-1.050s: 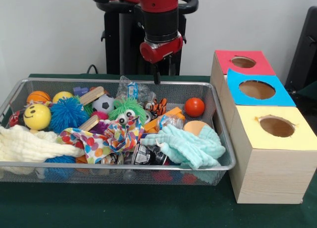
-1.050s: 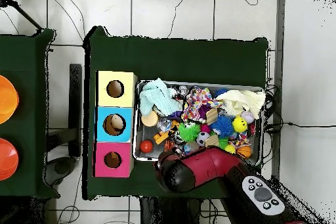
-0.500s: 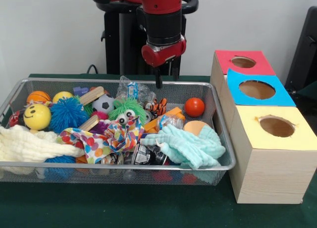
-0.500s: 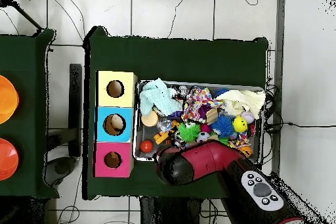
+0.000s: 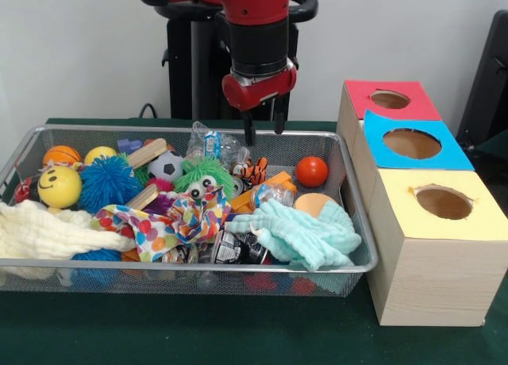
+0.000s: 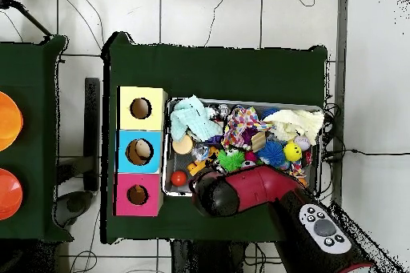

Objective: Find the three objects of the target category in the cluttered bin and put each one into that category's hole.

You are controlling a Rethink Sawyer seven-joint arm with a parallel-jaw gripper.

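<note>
tool: tool hangs over the far rim of the bin, two prongs apart, holding nothing; open.
target: category not given. Balls are my guess, since the blue box seems to hold one in the overhead view, though that view is poor.
where: red ball sits alone at the far right of the bin, just below and right of the tool; overhead it lies in the corner nearest the pink box.
other balls: soccer ball mid-bin, wedged between a wooden block and the green fuzzy toy; yellow smiley ball, orange ball and another yellow ball at the left end.
handling, red ball: looks light, smooth, firm; likely to roll or squirt out of a pinch. Not fragile.
grasp point: straddle its widest part from above, prongs either side. Free space around it, so easiest first pick.
handling, soccer ball: same, but crowded; prongs would foul the block.
axis: balls are round, no long axis, no facing; any wrist angle works.
holes: yellow box, blue and pink box stand in a row touching the bin's right end on the table; holes face up.
risk: ball rolls against the mesh wall when touched.
</note>
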